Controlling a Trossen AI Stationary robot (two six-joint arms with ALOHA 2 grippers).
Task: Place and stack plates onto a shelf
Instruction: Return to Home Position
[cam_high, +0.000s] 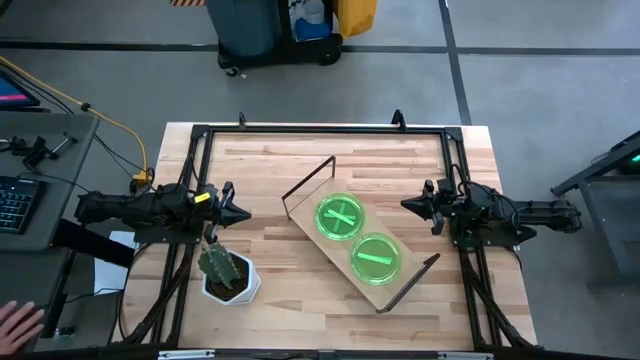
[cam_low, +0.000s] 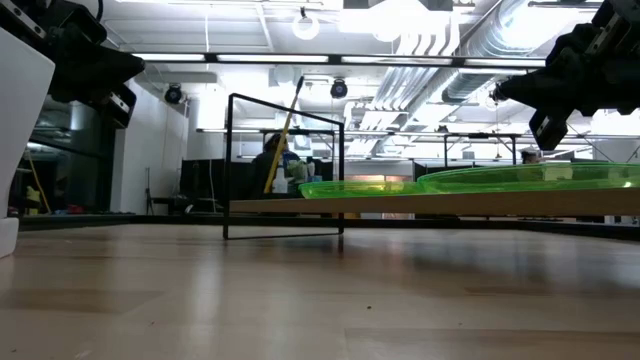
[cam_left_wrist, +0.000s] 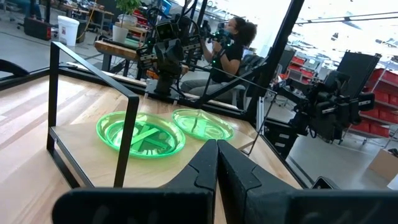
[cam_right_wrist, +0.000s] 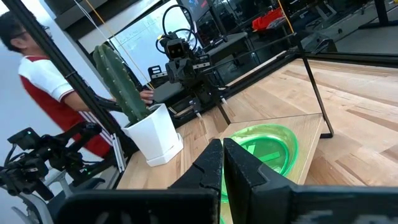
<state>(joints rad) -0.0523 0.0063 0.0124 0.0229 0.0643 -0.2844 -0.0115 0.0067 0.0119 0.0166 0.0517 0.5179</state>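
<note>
The shelf (cam_high: 300, 222) is a light-wood board with black wire frames at both short ends, standing aslant mid-table. Two spots of bright-green plates lie flat on it. The far-left one (cam_high: 340, 216) shows crossed lighter bars, so plates lie stacked there. The near-right one (cam_high: 376, 258) shows one bar. The low view shows both spots (cam_low: 360, 186) (cam_low: 530, 177) on the board (cam_low: 430, 203). My left gripper (cam_high: 243, 213) is shut, left of the shelf and off the table. My right gripper (cam_high: 407, 204) is shut, right of the shelf. Both wrist views show shut fingers (cam_left_wrist: 216, 155) (cam_right_wrist: 222, 155).
A cactus in a white pot (cam_high: 228, 272) (cam_right_wrist: 152, 134) stands near the table's left near corner, just below my left gripper. A black frame (cam_high: 320, 128) runs round the table. A person's hand (cam_high: 20, 322) shows at the lower left; people (cam_left_wrist: 233, 43) (cam_right_wrist: 37, 74) are beyond the table.
</note>
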